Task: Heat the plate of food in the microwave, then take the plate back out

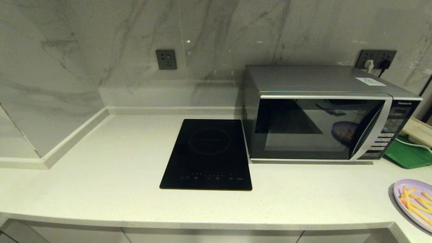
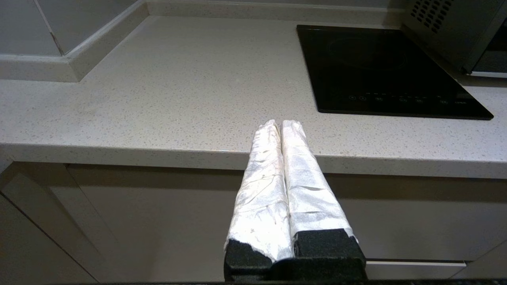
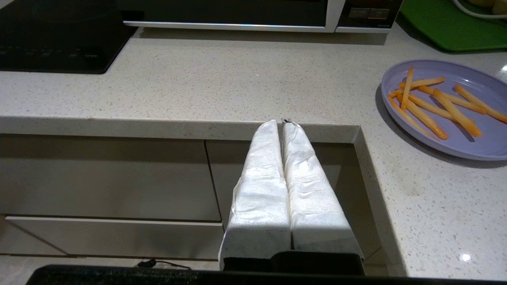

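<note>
The silver microwave stands at the back right of the counter with its dark glass door closed. The lilac plate of food, strewn with orange fries, lies on the counter at the front right, cut by the head view's edge; the right wrist view shows most of the plate of food. My right gripper is shut and empty, held low in front of the counter's front edge, left of the plate. My left gripper is also shut and empty, low before the counter edge. Neither arm shows in the head view.
A flat black induction cooktop lies left of the microwave. A green tray sits right of the microwave, with a cream object and white cable on it. Cabinet fronts run under the counter. A marble wall with sockets stands behind.
</note>
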Robot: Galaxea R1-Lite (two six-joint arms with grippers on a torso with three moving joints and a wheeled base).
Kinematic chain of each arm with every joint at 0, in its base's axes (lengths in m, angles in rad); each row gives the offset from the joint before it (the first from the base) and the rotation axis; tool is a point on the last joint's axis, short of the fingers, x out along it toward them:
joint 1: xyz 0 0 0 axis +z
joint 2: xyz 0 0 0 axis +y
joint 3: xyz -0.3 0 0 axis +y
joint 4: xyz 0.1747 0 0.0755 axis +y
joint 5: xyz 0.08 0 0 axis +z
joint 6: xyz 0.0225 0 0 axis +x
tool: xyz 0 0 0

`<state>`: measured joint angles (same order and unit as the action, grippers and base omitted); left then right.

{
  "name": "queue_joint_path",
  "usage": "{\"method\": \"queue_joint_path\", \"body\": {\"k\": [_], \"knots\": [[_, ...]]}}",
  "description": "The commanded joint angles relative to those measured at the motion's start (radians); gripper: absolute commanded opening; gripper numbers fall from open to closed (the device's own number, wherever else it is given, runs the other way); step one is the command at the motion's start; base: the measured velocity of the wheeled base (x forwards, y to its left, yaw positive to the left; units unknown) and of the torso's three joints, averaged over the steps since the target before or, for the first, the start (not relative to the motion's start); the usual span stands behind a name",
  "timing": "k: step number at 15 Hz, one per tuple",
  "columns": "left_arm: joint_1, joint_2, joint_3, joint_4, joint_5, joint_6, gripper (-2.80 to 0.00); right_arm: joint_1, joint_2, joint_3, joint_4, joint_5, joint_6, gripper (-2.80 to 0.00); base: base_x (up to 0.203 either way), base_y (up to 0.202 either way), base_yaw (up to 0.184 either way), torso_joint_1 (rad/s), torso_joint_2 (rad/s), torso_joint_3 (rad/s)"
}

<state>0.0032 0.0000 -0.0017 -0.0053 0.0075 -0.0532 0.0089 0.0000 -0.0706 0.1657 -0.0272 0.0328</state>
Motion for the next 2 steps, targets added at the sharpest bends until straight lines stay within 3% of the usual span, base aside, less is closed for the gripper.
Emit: {"method": "queue_joint_path", "body": {"k": [1, 2], "knots": [[0.0, 0.0, 0.0, -0.001, 0.0, 0.0, -2.8, 0.0, 0.002, 0.0, 0.001, 0.0, 0.001, -2.8, 0.0, 0.0, 0.0, 0.0, 0.0, 0.0], [0.0, 0.0, 0.0, -0.001, 0.0, 0.0, -2.8, 0.0, 0.002, 0.0, 0.001, -0.002, 0.001, -2.8, 0.0, 0.0, 0.0, 0.0, 0.0, 0.0]]}}
